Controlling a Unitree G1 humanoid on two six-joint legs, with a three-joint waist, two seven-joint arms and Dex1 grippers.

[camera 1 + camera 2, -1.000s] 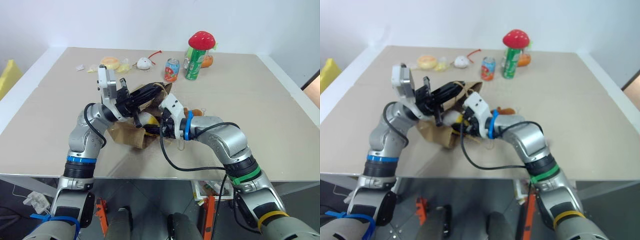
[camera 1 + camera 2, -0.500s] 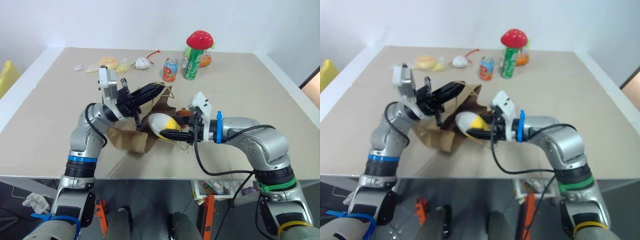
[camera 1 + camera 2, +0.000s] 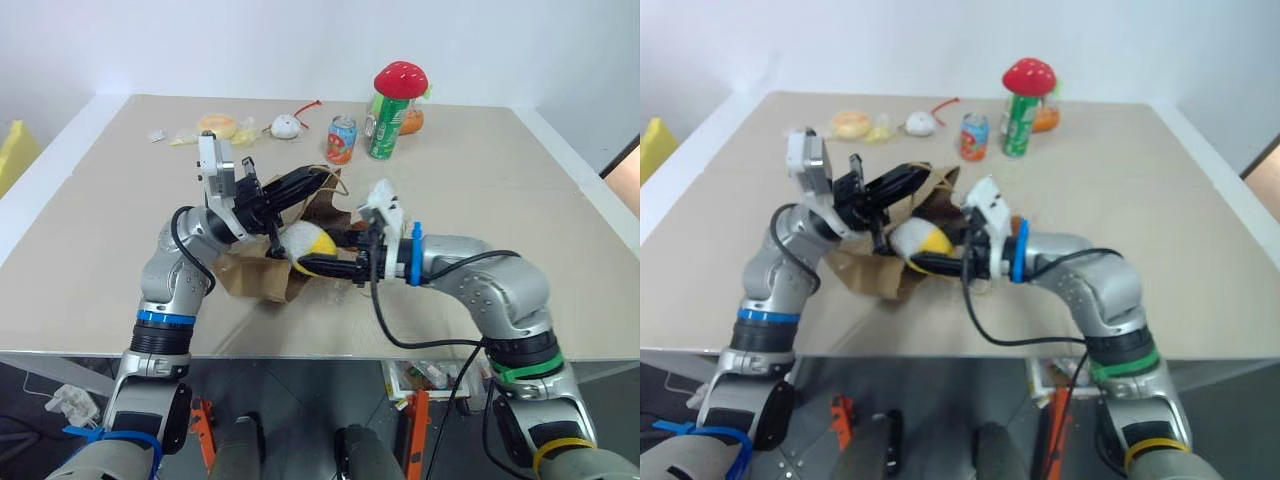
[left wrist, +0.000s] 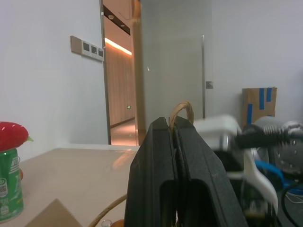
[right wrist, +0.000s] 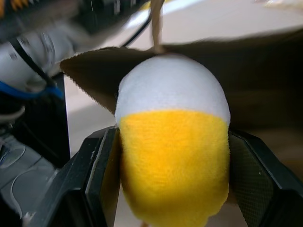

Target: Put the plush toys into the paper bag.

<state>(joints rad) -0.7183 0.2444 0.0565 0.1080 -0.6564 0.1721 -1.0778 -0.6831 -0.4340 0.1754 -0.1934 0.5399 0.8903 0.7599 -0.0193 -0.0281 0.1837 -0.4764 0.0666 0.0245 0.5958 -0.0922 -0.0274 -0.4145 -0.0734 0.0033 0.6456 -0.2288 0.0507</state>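
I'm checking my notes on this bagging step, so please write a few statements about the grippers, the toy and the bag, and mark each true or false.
1. The right gripper holds the yellow-and-white egg toy between its fingers. True.
2. The left gripper is wide open above the table. False: it is shut on a handle of the paper bag.
3. The egg toy's white end points toward the bag's opening. True.
4. The red mushroom toy lies inside the bag. False: it sits on top of the green can at the far side of the table.
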